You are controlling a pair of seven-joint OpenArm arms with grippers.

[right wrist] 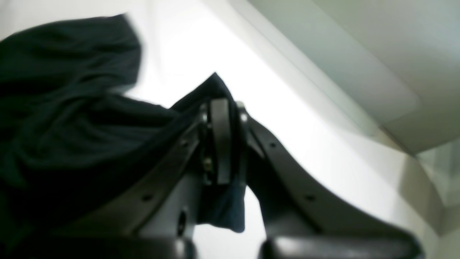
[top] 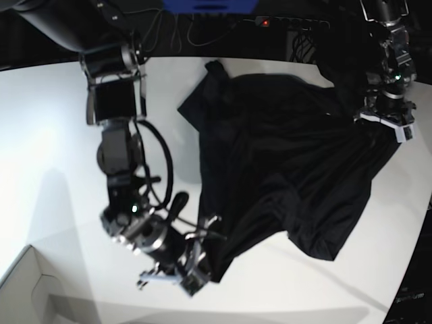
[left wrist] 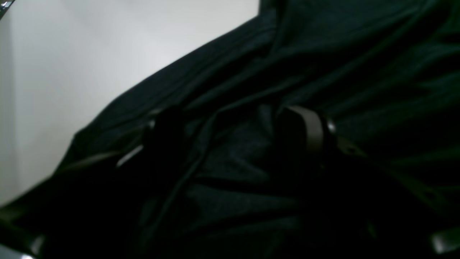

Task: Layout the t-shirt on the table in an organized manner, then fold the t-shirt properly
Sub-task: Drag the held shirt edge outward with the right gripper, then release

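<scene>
The black t-shirt [top: 290,169] lies rumpled, right claw [right wrist: 221,108] clamped on its edge, left claw [left wrist: 237,133] spread apart.

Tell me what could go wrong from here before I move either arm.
1. The right tool is shut on only a thin edge of the t-shirt; a hard pull could slip it free.
2. The left tool is open and pressed into bunched folds; closing there may pinch several layers.
3. The shirt's lower corner lies near the table edge on the left arm's side; dragging that way might pull fabric off.
</scene>
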